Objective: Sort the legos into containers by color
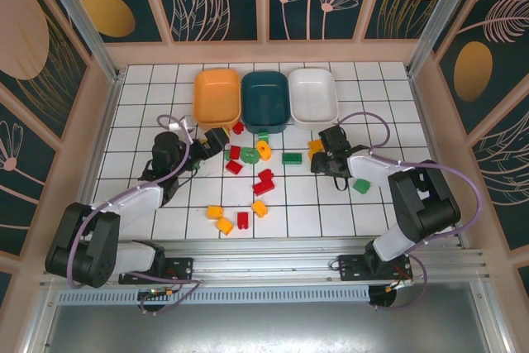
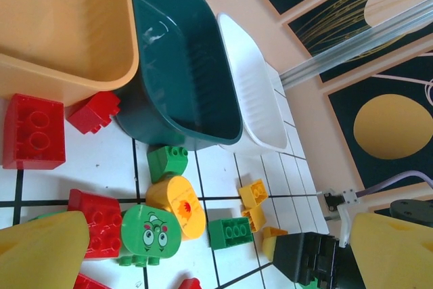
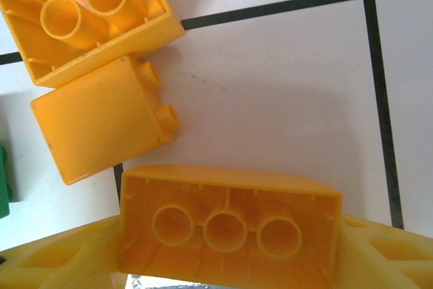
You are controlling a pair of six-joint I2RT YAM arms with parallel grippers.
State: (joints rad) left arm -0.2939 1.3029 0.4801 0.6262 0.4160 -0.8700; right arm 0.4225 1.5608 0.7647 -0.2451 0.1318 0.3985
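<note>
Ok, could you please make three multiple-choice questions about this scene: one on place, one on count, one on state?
1. The middle tray is: A orange, B teal, C white.
2. Orange bricks in the right wrist view: A one, B three, C five.
3. The trays are: A all empty, B half full, C full.
Answers: 1 B, it stands between the orange tray and the white tray. 2 B, two small ones and one long brick. 3 A, their bottoms are bare.
</note>
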